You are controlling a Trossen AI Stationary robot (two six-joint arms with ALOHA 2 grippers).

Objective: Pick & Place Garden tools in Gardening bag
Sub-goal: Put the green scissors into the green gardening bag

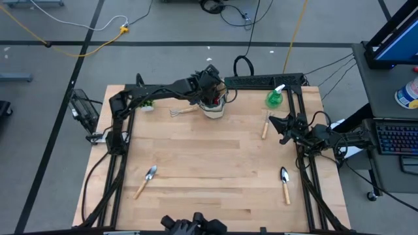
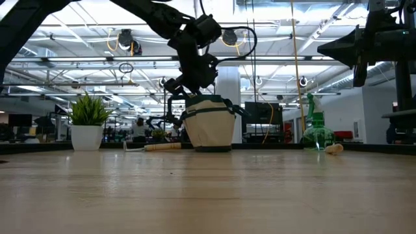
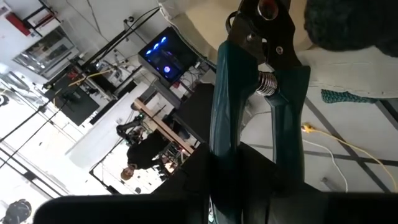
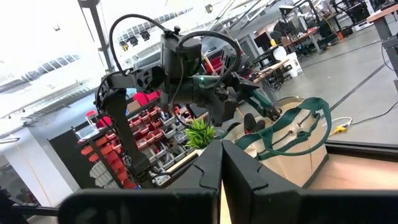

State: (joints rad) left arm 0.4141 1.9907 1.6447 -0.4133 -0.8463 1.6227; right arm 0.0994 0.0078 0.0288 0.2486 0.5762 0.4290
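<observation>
The gardening bag (image 1: 213,106) stands upright near the far edge of the worktop (image 1: 209,170), a little left of the middle, and serves as the landmark here. Directly above its open mouth hangs the left gripper (image 1: 210,88), closed on the grey-green pruning shears (image 3: 261,93), whose blades point down into the bag; in the low view the same gripper (image 2: 188,81) sits just over the bag's rim (image 2: 209,101). A small rake (image 1: 183,111) lies just left of the bag, touching or nearly touching its base. Farther left, by the worktop's far-left corner, is a potted plant (image 2: 88,123).

Right of the bag, near the far-right corner, stands the green spray bottle (image 1: 274,98), with a wooden-handled tool (image 1: 265,126) lying just in front of it. The right gripper (image 1: 279,126) waits beside that tool at the right edge, its fingers pressed together and holding nothing (image 4: 221,168).

Well in front of the bag, the light wood surface is broad and open; one trowel (image 1: 146,180) lies toward the front-left and another trowel (image 1: 285,183) toward the front-right.

Beyond the worktop is a large workshop with ceiling lights, racks of red bins and cables on a grey floor.
</observation>
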